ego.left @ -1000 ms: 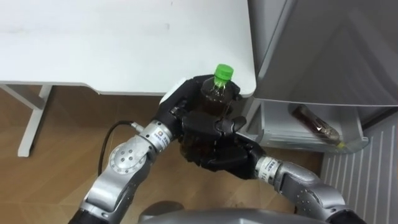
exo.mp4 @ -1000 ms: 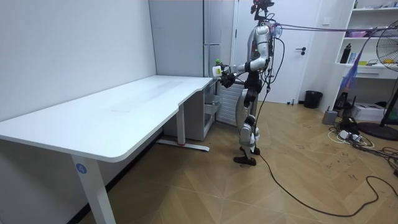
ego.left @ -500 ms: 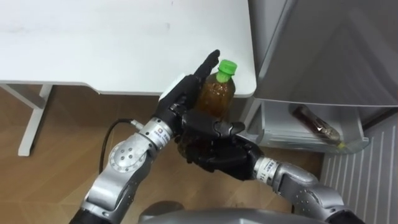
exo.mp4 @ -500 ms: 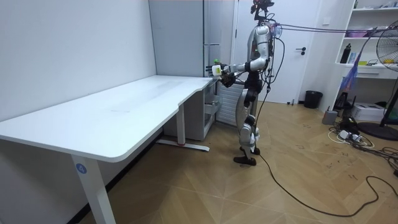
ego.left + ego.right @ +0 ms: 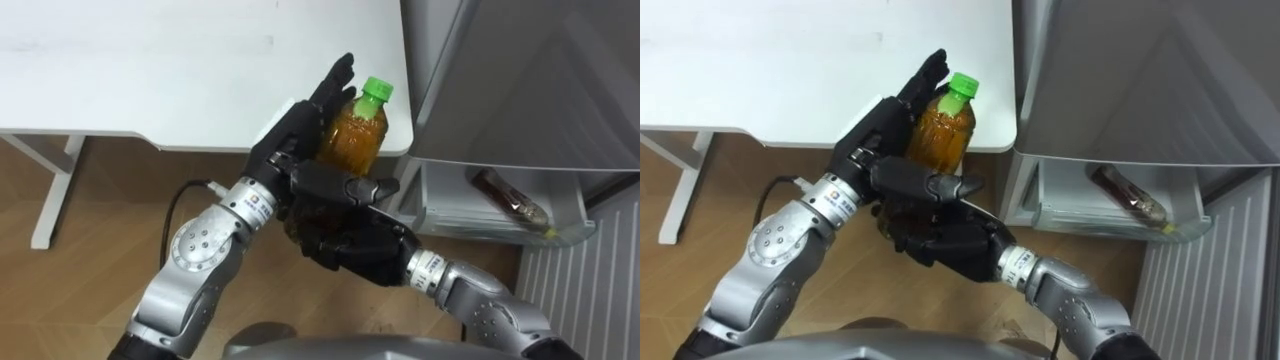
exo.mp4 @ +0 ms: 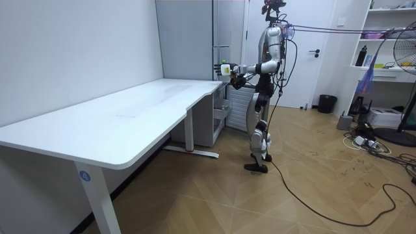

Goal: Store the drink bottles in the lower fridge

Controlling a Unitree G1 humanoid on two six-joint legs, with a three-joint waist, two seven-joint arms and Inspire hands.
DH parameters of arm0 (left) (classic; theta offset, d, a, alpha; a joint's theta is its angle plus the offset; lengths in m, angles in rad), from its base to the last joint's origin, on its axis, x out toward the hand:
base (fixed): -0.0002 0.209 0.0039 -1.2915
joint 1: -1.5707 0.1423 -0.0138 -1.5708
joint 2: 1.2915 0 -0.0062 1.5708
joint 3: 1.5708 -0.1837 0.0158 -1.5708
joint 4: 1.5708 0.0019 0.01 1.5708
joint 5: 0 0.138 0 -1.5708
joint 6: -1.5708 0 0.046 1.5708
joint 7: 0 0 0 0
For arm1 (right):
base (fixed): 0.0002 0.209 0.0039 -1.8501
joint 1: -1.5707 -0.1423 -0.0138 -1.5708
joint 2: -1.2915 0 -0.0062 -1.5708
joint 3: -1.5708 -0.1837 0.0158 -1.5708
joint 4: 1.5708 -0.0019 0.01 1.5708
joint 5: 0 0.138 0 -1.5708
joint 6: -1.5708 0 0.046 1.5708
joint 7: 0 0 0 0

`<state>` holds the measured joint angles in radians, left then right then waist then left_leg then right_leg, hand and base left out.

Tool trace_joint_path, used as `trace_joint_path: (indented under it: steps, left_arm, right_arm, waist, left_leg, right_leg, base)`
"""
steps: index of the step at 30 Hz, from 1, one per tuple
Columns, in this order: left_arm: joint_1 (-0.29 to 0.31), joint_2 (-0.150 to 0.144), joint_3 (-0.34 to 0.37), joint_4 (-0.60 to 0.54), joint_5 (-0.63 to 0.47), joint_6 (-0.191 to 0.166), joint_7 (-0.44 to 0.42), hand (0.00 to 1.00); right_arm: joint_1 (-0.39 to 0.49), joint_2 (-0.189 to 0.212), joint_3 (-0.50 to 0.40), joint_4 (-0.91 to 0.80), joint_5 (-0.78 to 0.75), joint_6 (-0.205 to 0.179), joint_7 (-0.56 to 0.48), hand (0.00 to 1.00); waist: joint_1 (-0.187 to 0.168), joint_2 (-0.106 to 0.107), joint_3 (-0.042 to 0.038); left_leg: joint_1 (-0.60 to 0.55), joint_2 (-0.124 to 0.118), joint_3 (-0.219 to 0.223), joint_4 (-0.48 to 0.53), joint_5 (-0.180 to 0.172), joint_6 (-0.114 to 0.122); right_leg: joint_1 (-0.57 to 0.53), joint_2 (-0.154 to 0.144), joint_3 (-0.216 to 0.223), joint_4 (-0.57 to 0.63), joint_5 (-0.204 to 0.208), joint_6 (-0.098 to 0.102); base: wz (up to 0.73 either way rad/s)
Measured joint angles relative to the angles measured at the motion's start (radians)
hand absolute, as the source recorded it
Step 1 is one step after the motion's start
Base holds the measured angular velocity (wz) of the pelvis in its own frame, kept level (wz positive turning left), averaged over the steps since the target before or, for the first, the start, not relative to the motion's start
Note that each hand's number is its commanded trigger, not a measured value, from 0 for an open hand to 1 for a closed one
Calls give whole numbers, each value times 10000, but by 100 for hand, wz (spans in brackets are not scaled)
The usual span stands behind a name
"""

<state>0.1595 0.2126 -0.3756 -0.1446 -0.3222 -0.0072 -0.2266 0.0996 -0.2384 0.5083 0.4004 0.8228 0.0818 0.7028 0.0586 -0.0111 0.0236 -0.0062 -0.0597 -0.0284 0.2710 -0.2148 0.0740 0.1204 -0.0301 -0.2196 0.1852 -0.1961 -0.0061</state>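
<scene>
A bottle of amber drink (image 5: 356, 142) with a green cap is held upright in front of me, over the corner of the white table (image 5: 150, 70). My right hand (image 5: 345, 228) is curled round its lower half from below. Against the bottle's left side rests my left hand (image 5: 305, 118), open, its straight fingers pointing up past the cap. In the room view I stand at the table's far end, beside the grey fridge (image 6: 195, 39), with the bottle (image 6: 225, 67) held out at chest height.
The lower fridge drawer (image 5: 470, 228) stands pulled out to the right of the hands, with another dark bottle (image 5: 510, 197) lying in it. The grey fridge door (image 5: 520, 80) rises above it. Wooden floor lies below the table edge.
My left hand's fingers have straightened off the bottle, so it now rests in the right hand's grip. The bottle has risen a little and moved right.
</scene>
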Motion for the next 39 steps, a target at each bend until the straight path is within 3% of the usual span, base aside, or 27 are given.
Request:
trace_joint_path:
  steps: [13, 18, 21, 30, 35, 39]
  left_arm:
    - [-70, -4, 102, 0, 0, 0, 77, 0]
    - [-403, -91, 183, -8, 9, -1, 217, 0]
    - [-575, -132, 263, -14, 9, -42, 299, 0]
    - [-575, -130, 297, -588, -279, -426, 637, 0]
    - [-574, -89, 936, -1171, -495, -716, 585, 0]
    - [-574, -66, 1390, -1407, -494, -906, 589, 0]
  right_arm:
    - [0, 31, 18, 0, 62, -5, 95, 100]
    - [1, 27, 33, 2, 36, -10, 95, 100]
    - [17, 7, 69, 2, 21, -10, 95, 100]
    - [8, -46, 170, -13, 133, -32, 133, 100]
    - [27, -429, 117, -13, 41, -32, 511, 100]
    - [128, -517, -23, -13, 12, -32, 562, 100]
  waist:
    - [-4, 75, 40]
    - [36, 148, 40]
    - [30, 269, -9]
    - [29, 311, -32]
    - [80, 246, -17]
    - [111, 160, -23]
  left_leg:
    - [26, 3, 10, -27, 0, 0]
    - [15, -1, 12, 30, -1, 1]
    - [31, -4, 22, 28, -1, 1]
    - [236, 17, 117, -47, 0, -1]
    - [360, 16, 212, -126, 7, 11]
    - [444, 15, 207, -165, 17, 9]
  right_leg:
    - [-3, -4, -1, 0, 0, 0]
    - [-4, -8, 1, 2, 1, 1]
    - [-4, -12, 4, 2, 1, 1]
    - [164, -10, 33, 8, 0, 1]
    - [212, -12, 195, 0, -1, 3]
    - [239, -12, 190, -3, -1, 3]
  base:
    - [0]
    - [0]
    - [0]
    - [-3]
    - [-7]
    - [-1]
